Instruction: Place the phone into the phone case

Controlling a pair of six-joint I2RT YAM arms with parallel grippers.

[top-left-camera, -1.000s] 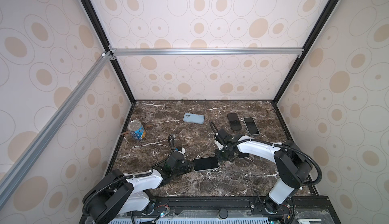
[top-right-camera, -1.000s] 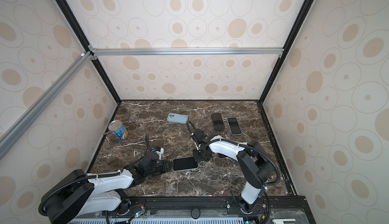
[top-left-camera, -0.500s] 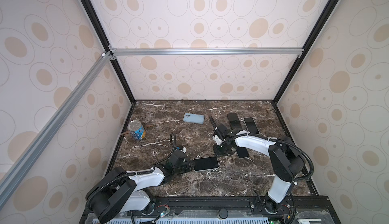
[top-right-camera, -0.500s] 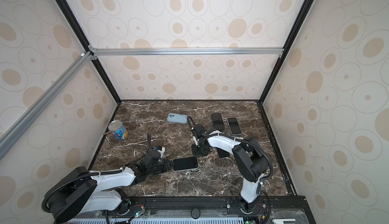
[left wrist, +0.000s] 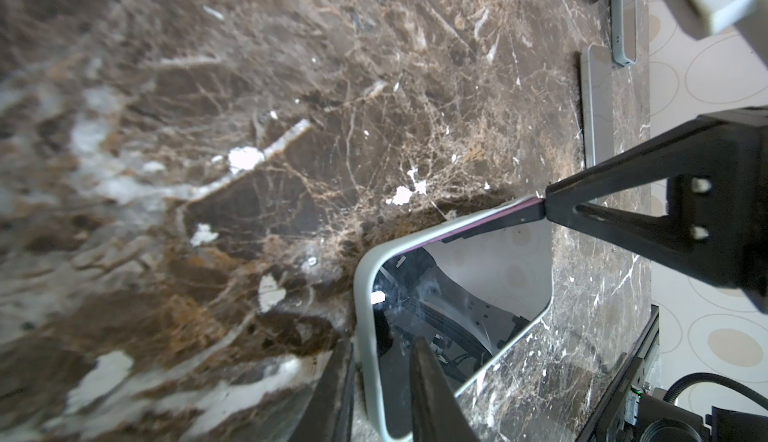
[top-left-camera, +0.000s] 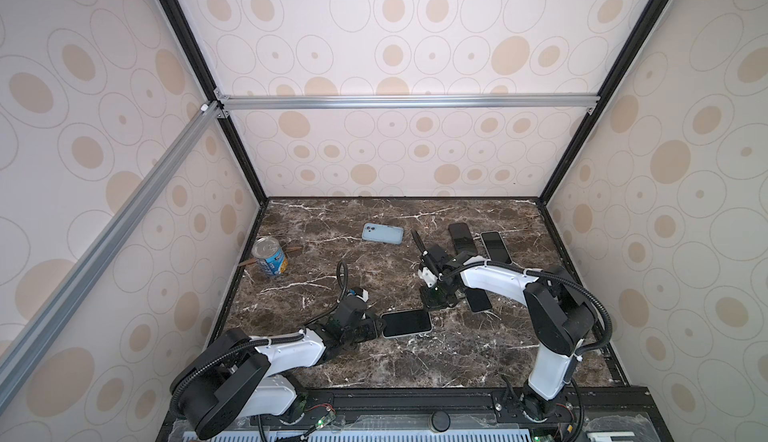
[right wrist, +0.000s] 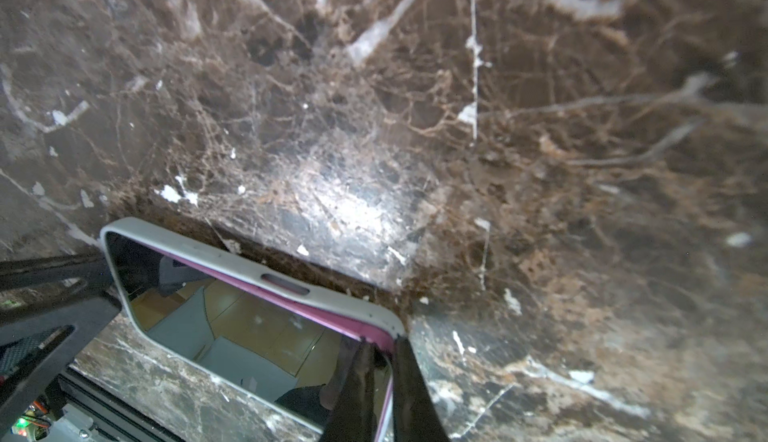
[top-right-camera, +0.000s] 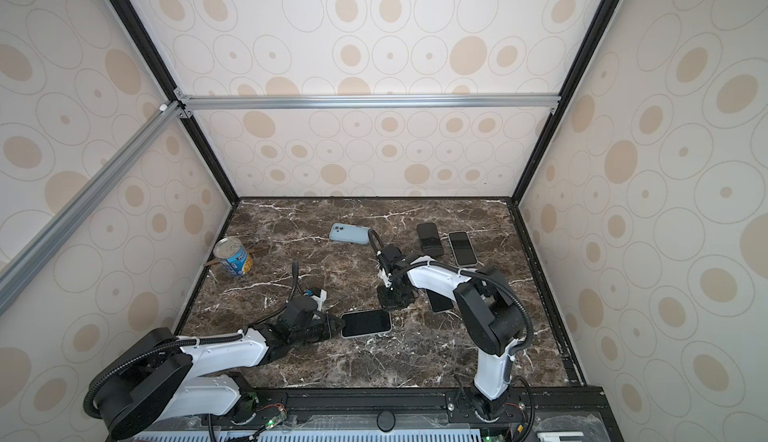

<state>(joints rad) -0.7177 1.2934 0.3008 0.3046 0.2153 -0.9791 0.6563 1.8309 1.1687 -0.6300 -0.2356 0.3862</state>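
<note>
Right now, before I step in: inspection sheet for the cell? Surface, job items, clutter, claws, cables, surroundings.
Surface: brown marble table, white veins.
Job's things: phone lies screen up in the pale phone case, front centre; pink edge shows along one rim, so perhaps not fully seated.
Clutter: tin can left rear; blue phone, black phone and white-rimmed phone at the rear; dark phone partly under the right arm.
Claws: left claw part open astride the case's short end; right claw shut on its corner rim.
Cables: left cable and right cable loop above the wrists, off the table.
Surroundings: spotted walls, metal bar across the back.
</note>
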